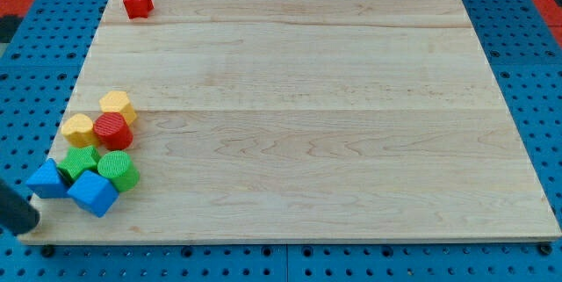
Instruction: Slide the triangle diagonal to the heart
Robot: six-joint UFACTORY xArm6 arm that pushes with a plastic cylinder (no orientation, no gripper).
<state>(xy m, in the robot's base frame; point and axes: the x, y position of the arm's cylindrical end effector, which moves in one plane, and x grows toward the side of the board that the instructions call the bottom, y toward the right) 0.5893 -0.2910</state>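
A blue triangle lies at the board's lower left edge, at the bottom left of a tight cluster. A yellow heart lies up and to the right of it, at the cluster's upper left. Between them sits a green star. My tip is at the view's bottom left, just below and left of the blue triangle; whether it touches the triangle I cannot tell. The dark rod enters from the left edge.
The cluster also holds a yellow hexagon, a red cylinder, a green cylinder and a blue cube. A red block sits alone at the board's top left corner.
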